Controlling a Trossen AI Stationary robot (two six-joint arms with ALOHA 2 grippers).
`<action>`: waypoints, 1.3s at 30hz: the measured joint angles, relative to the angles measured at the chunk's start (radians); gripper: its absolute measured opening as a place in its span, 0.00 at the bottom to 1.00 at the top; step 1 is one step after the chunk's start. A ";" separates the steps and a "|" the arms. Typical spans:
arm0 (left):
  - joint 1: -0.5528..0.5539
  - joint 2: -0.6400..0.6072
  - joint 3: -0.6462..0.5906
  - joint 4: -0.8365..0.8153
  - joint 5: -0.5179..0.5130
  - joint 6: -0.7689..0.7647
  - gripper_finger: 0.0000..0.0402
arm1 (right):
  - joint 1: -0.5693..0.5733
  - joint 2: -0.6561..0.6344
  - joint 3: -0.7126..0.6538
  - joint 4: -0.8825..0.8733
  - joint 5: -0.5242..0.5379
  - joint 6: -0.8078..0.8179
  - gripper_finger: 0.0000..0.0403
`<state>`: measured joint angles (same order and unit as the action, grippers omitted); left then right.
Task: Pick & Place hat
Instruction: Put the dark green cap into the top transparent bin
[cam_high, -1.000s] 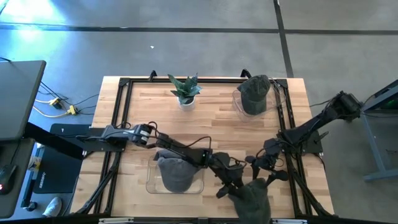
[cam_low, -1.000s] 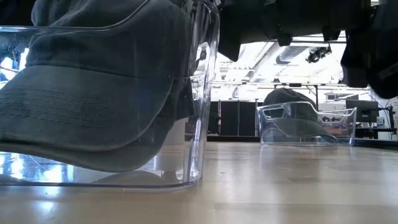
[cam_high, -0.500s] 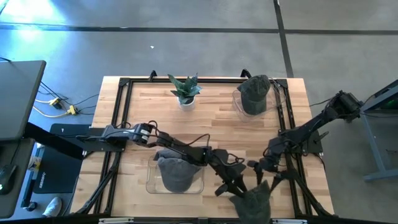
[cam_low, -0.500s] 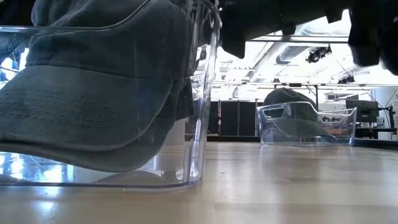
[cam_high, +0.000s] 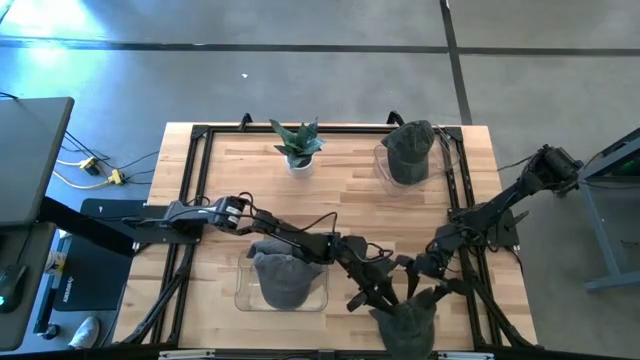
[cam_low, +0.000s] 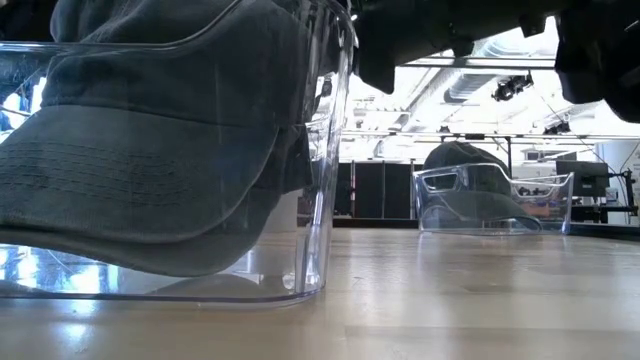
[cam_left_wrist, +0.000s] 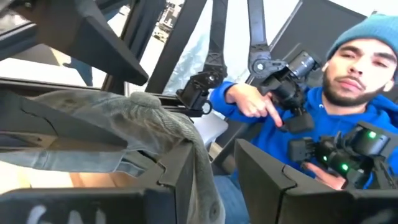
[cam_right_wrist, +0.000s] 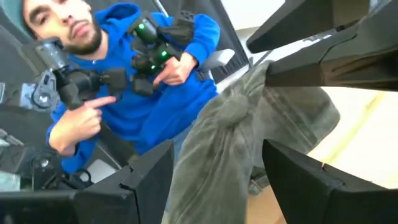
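A grey-green hat (cam_high: 405, 322) is up in the air over the table's near edge, between both grippers. No part of it rests on the table in the low view. My left gripper (cam_high: 372, 292) stands at its left side, open, with hat cloth (cam_left_wrist: 149, 118) lying over one finger. My right gripper (cam_high: 425, 280) stands at its right side, part open around the bunched hat (cam_right_wrist: 224, 137). The hat's top button (cam_right_wrist: 233, 102) shows just beyond the right fingers. My left gripper has hat cloth draped over one finger (cam_left_wrist: 177, 171). The other finger (cam_left_wrist: 267, 174) stands free, and the gap between them has hat cloth in it. My right gripper has bunched cloth of the crown (cam_right_wrist: 217, 155) between its two fingers, just below the top button. The hat is lifted clear of the table.
A clear bin (cam_high: 240, 290) at the near left holds another hat (cam_low: 150, 150). A second clear bin (cam_high: 384, 160) with a hat (cam_low: 470, 160) stands at the far right. A potted plant (cam_high: 297, 143) is at the far middle. A person (cam_right_wrist: 124, 81) sits beyond the near edge.
The hat has risen a little: its dark shape at the top right of the low view reaches less far down than a second ago. In the high view it looks slightly more bunched. Both grippers have stayed close to it.
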<state>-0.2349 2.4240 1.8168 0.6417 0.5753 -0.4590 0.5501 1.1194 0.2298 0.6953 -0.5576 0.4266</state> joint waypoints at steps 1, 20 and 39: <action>0.001 0.000 0.000 0.002 -0.006 -0.003 0.28 | 0.004 0.000 0.000 0.001 0.017 0.011 0.59; 0.009 0.000 -0.002 0.048 -0.146 -0.016 0.28 | 0.054 -0.001 0.004 -0.028 0.186 0.076 0.58; 0.086 -0.019 0.000 0.011 0.059 -0.080 0.28 | 0.055 -0.002 0.007 -0.055 0.040 0.141 0.02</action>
<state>-0.1489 2.4052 1.8164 0.6528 0.6342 -0.5390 0.6052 1.1177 0.2371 0.6405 -0.5172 0.5672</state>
